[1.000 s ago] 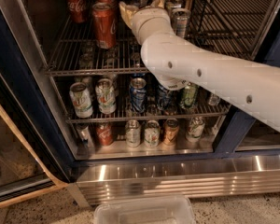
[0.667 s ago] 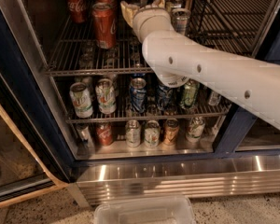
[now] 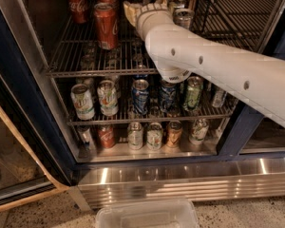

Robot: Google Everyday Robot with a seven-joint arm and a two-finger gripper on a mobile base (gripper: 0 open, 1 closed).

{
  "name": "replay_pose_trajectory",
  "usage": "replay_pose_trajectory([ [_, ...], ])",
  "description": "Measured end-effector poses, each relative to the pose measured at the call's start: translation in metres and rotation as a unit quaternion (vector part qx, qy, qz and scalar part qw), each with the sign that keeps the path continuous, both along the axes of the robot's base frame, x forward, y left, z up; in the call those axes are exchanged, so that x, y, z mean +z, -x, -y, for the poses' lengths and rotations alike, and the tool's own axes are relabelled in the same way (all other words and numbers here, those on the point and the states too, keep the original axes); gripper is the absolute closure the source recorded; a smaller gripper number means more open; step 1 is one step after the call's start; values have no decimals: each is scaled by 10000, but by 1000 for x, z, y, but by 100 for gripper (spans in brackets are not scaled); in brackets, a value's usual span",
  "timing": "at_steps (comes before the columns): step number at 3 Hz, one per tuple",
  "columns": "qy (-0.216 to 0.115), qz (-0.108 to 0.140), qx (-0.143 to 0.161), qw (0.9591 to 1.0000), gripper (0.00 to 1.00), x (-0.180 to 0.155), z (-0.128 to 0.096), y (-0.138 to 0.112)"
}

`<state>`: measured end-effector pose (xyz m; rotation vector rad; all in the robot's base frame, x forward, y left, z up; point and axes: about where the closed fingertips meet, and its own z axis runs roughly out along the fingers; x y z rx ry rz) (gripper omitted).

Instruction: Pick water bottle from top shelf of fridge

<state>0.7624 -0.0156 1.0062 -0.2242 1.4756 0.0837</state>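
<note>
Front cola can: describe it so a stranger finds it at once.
In the open fridge, find the top shelf, left of the white arm whose pincer sits far back. The front cola can is the red one nearest the shelf's front edge; the other red cans stand behind it.

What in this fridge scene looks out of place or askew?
Only a clear plastic tub on the floor before the fridge; nothing looks spilled. The gripper is over the top shelf, beside a red can.
</note>
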Motion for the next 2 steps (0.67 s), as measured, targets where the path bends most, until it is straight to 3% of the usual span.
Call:
replay_pose_trajectory([
  [1, 78, -150, 128, 9998, 39, -2, -19, -24],
  [2, 55, -104, 93, 9999, 39, 2, -17, -28],
])
